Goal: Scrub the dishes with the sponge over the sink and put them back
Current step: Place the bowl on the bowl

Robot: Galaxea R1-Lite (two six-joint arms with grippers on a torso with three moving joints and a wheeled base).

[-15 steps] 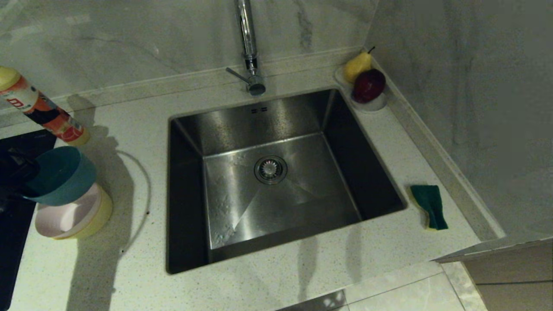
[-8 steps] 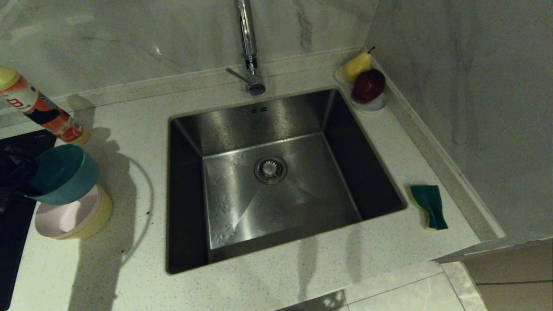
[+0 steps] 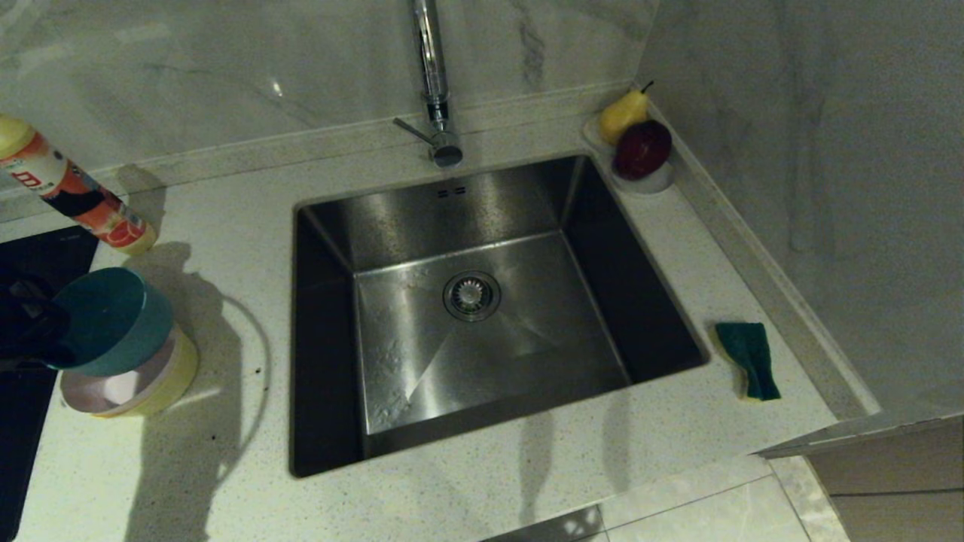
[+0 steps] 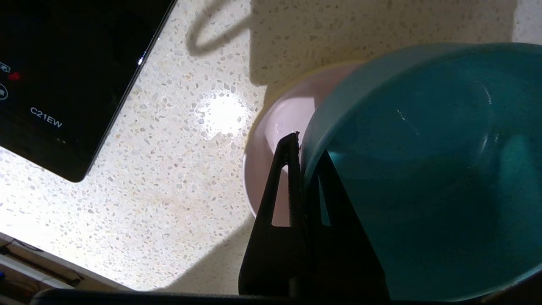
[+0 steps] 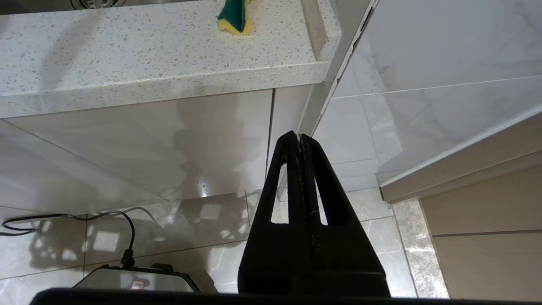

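My left gripper [image 3: 54, 333] is shut on the rim of the blue bowl [image 3: 113, 320], which is tilted on its side just above the pink bowl [image 3: 113, 391]. The pink bowl is nested in the yellow bowl [image 3: 181, 367] on the counter left of the sink [image 3: 452, 203]. In the left wrist view one finger is inside the blue bowl [image 4: 423, 169] and one outside, at the gripper [image 4: 302, 144], with the pink bowl [image 4: 288, 118] behind. The sponge [image 3: 749, 357] lies on the counter right of the sink. My right gripper [image 5: 300, 137] hangs shut and empty below the counter edge, the sponge [image 5: 235, 17] above it.
A tall chrome faucet [image 3: 433, 83] rises behind the sink. A white fruit dish [image 3: 654, 183] with a pear and an apple sits at the back right corner. A leaning bottle [image 3: 75, 196] and a black cooktop [image 3: 22, 421] are at the far left.
The blue bowl in my left gripper has tipped further onto its side and sunk slightly toward the pink bowl. The right arm has not moved.
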